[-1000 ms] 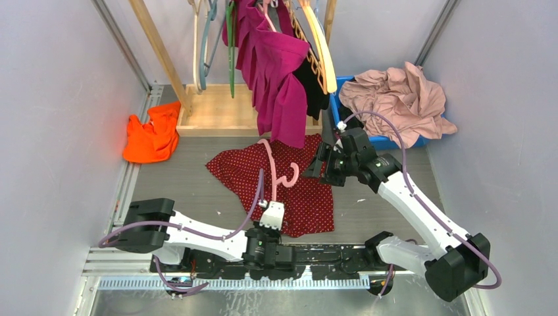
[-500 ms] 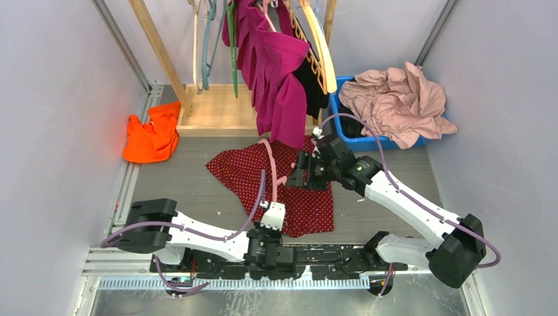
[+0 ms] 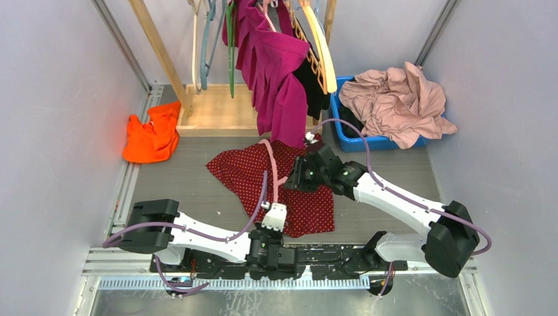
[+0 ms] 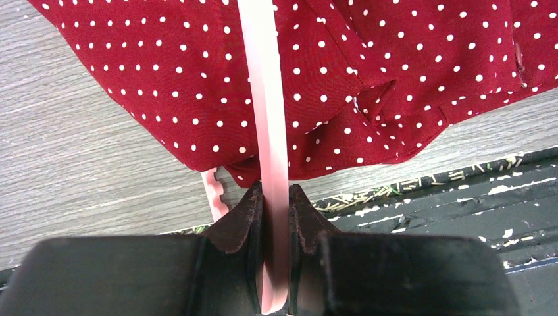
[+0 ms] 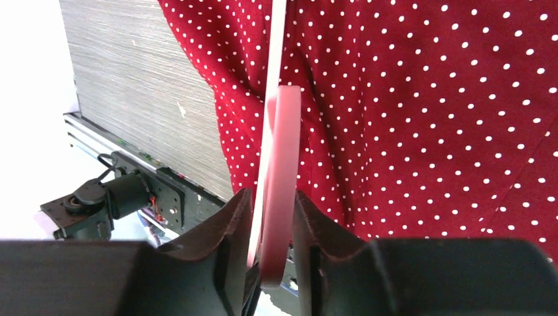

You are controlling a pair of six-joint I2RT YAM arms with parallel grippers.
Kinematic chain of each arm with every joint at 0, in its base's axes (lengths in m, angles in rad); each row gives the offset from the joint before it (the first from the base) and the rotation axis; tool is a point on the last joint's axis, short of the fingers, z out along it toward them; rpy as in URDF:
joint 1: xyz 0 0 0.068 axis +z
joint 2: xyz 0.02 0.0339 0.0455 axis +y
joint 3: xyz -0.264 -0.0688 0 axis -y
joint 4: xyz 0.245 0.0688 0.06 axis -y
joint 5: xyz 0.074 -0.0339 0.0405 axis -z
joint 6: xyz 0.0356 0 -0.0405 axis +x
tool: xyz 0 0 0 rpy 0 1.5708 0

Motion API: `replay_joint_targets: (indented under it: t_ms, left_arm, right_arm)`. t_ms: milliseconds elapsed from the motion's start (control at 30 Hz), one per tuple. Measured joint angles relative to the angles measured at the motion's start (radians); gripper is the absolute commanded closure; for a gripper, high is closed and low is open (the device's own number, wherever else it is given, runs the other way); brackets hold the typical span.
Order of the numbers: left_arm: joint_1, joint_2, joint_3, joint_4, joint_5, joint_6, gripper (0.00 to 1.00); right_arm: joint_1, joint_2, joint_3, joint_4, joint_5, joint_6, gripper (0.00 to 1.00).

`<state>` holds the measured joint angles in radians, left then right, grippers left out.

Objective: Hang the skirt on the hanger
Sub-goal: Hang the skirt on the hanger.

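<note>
A: Any writing, labels, brands or numbers to read here?

B: None. There is no legible word, number or sign in any of the 3 views.

High rear overview, two close downward wrist views (common ground: skirt (image 4: pixel 164 79), hanger (image 4: pixel 266 99))
</note>
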<state>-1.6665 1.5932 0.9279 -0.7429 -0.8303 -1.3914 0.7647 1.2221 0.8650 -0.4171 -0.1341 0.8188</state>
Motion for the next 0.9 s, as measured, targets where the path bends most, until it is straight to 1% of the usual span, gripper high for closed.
replay_joint_targets:
  t_ms: [67, 233, 267, 300, 333, 367, 400, 533, 700, 900]
  left_arm:
    - [-0.002, 0.000, 0.000, 0.000, 0.000, 0.000, 1.00]
    - [-0.002, 0.000, 0.000, 0.000, -0.001, -0.001, 1.00]
    - [-0.002, 0.000, 0.000, 0.000, -0.001, -0.003, 0.99]
    - [-0.002, 0.000, 0.000, 0.000, -0.001, -0.005, 0.96]
    - [-0.002, 0.000, 0.000, 0.000, -0.001, -0.007, 0.92]
    - [-0.002, 0.000, 0.000, 0.000, -0.001, -0.008, 0.86]
    - [-0.002, 0.000, 0.000, 0.000, 0.000, -0.010, 0.82]
    - [-0.002, 0.000, 0.000, 0.009, 0.011, -0.017, 0.73]
    - [-0.012, -0.027, -0.001, 0.021, 0.066, -0.024, 0.65]
    - [-0.017, -0.123, -0.002, 0.002, 0.079, -0.045, 0.63]
  right_arm:
    - [0.007, 0.006, -0.008, 0.010, 0.010, 0.005, 0.75]
    - [0.013, 0.006, -0.014, 0.024, 0.037, 0.009, 0.93]
    - [0.013, 0.006, -0.014, 0.024, 0.042, 0.009, 0.97]
    - [0.014, 0.006, -0.014, 0.024, 0.047, 0.010, 0.98]
    - [0.015, 0.006, -0.014, 0.024, 0.051, 0.007, 0.99]
    - [0.016, 0.006, -0.014, 0.024, 0.053, 0.006, 0.99]
    - [0.017, 0.006, -0.014, 0.024, 0.056, 0.005, 0.99]
    - [0.020, 0.006, -0.014, 0.024, 0.059, 0.001, 0.99]
    - [0.019, 0.006, -0.023, 0.028, 0.073, -0.004, 0.99]
    - [0.019, 0.000, -0.026, 0.028, 0.081, -0.008, 0.99]
